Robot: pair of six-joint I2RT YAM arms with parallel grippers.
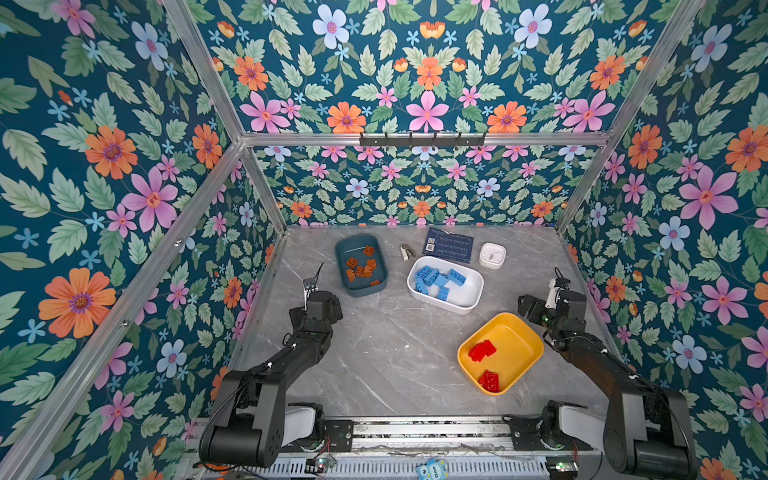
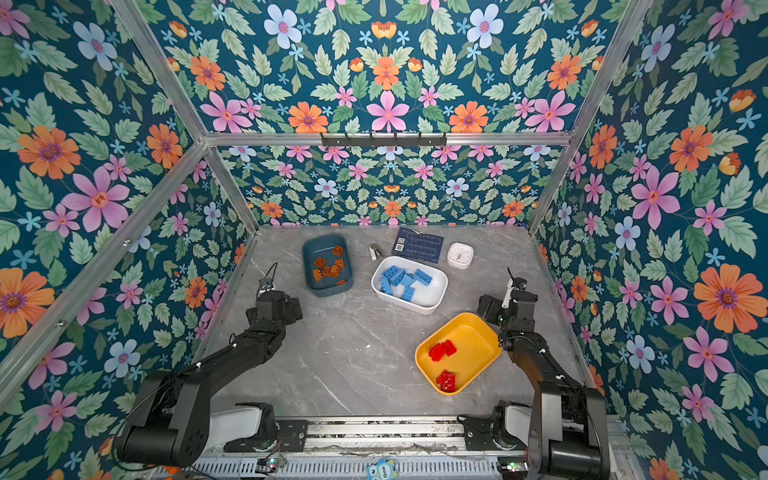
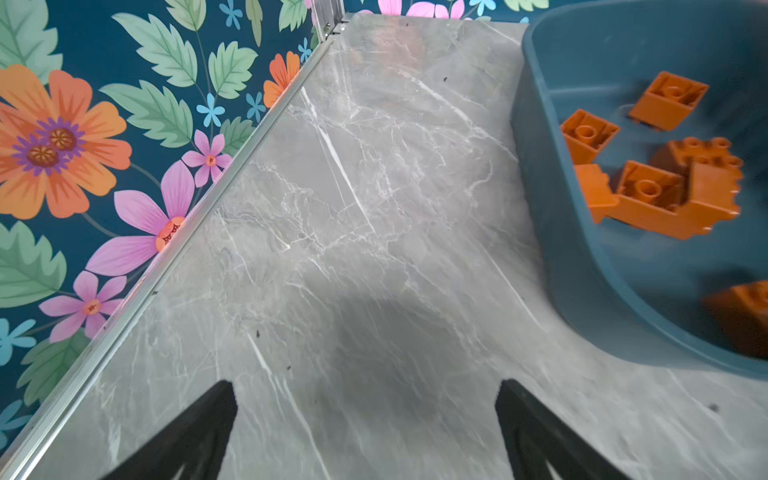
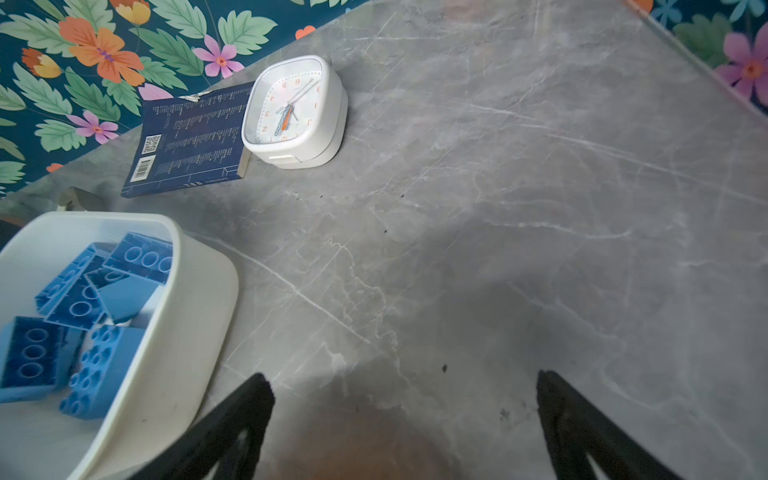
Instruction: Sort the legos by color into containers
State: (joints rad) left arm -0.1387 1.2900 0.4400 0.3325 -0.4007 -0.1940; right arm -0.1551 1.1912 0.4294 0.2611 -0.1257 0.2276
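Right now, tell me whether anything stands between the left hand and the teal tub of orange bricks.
Nothing visible does. The left hand is open and empty over bare marble tabletop, and the teal tub holding the orange bricks lies close by with only tabletop between.

1. left gripper [image 3: 368, 399] spread wide, empty, above bare grey table [image 3: 332, 208].
2. dark teal tub [image 3: 540, 187] resting on the table, well apart from the rail [image 3: 201, 208] along its edge.
3. several orange bricks [image 3: 665, 195] jumbled inside the tub, some upside down.
4. floral wall [image 3: 124, 124] rising just beyond the rail.
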